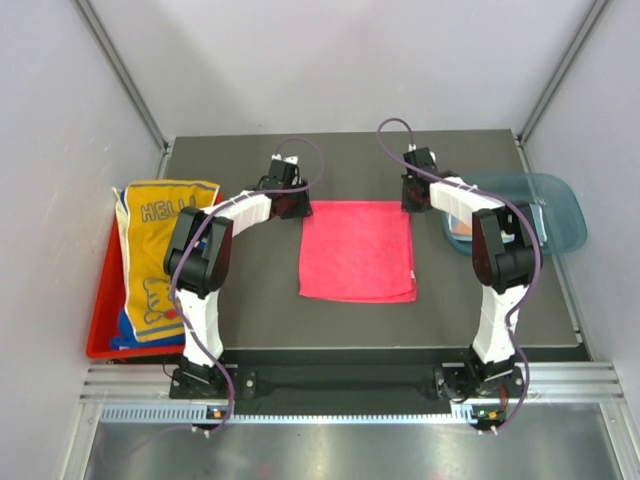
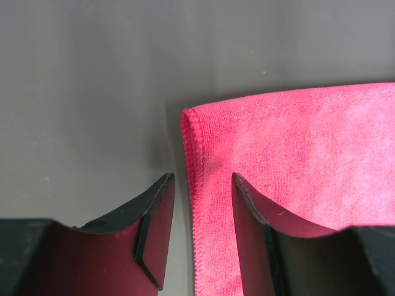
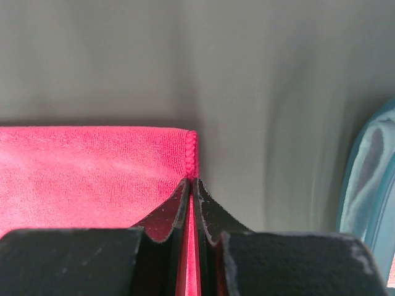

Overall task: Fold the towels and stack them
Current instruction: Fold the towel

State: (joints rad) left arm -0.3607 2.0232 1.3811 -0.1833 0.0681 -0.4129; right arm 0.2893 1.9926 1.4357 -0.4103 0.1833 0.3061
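A hot pink towel point(image 1: 355, 250) lies flat in the middle of the dark table. My left gripper point(image 1: 296, 206) is at its far left corner. In the left wrist view this gripper point(image 2: 202, 180) is open and straddles the stitched left edge of the pink towel point(image 2: 296, 148) just below the corner. My right gripper point(image 1: 409, 204) is at the far right corner. In the right wrist view it point(image 3: 192, 180) is shut on the hem of the pink towel point(image 3: 86, 172), with pink cloth showing between the jaws. A yellow "HELLO" towel point(image 1: 160, 250) lies on the red tray.
The red tray point(image 1: 100, 335) sits at the table's left edge, with a blue cloth edge point(image 1: 122, 338) showing under the yellow towel. A translucent teal bin point(image 1: 545, 205) stands at the right, close to my right arm; its rim point(image 3: 370, 185) shows in the right wrist view.
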